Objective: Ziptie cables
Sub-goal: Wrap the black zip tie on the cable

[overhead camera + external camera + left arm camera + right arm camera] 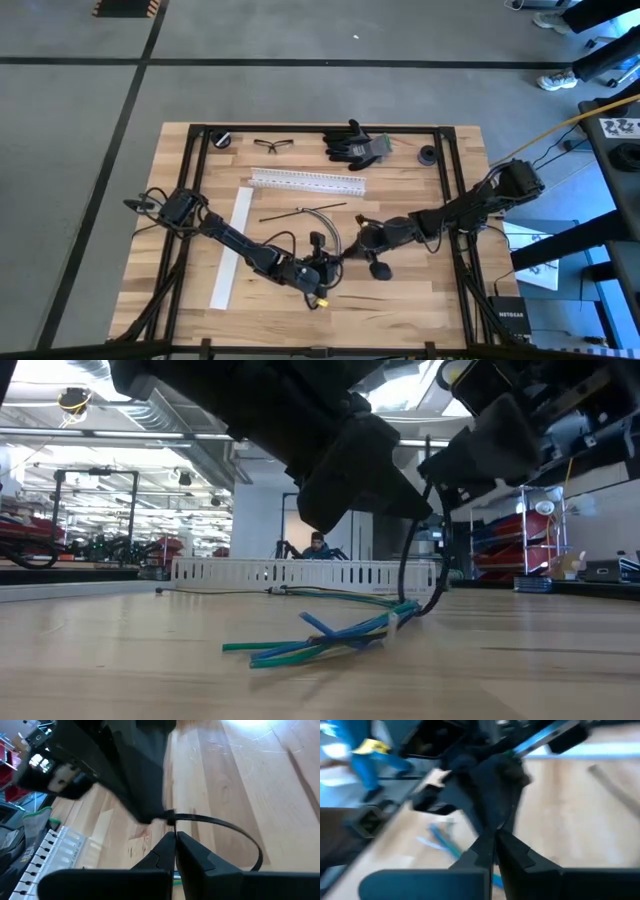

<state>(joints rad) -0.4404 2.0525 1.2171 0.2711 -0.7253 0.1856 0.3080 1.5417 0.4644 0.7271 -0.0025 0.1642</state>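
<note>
My left gripper (175,836) pinches the black zip tie (235,831) and my right gripper (495,834) is closed, so I should pull slowly, keeping the loop around the blue and green cables (320,640).

Cables and ziptie, frame centre

Blue and green cables (320,638) lie bunched flat on the worktop, fanning leftward; a black ziptie (425,575) loops round their right end.
</note>
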